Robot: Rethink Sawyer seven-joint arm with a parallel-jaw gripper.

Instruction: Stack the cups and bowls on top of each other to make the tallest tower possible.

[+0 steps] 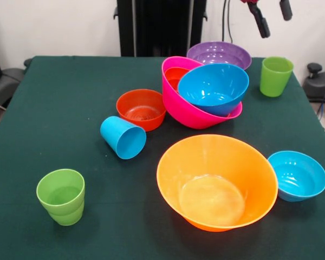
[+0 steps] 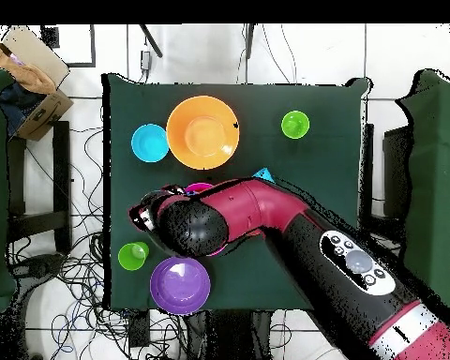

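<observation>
My gripper [image 1: 272, 16] hangs open and empty at the top right of the front view, above a lime green cup [image 1: 276, 76]. The large pink bowl [image 1: 192, 111] lies tilted, holding the medium red-orange bowl [image 1: 175, 76] and a blue bowl [image 1: 213, 86]. A small red-orange bowl [image 1: 141, 108] sits to its left. The sky blue cup [image 1: 123, 137] lies on its side. The large orange bowl [image 1: 216, 181], small blue bowl [image 1: 297, 175] and second green cup [image 1: 61, 196] stand near the front.
The dark green table [image 1: 70, 97] ends close to the right of the green cup and the small blue bowl. In the overhead view my arm [image 2: 266, 216] covers the pink pile; the orange bowl [image 2: 202, 131] and purple bowl [image 2: 180, 285] show.
</observation>
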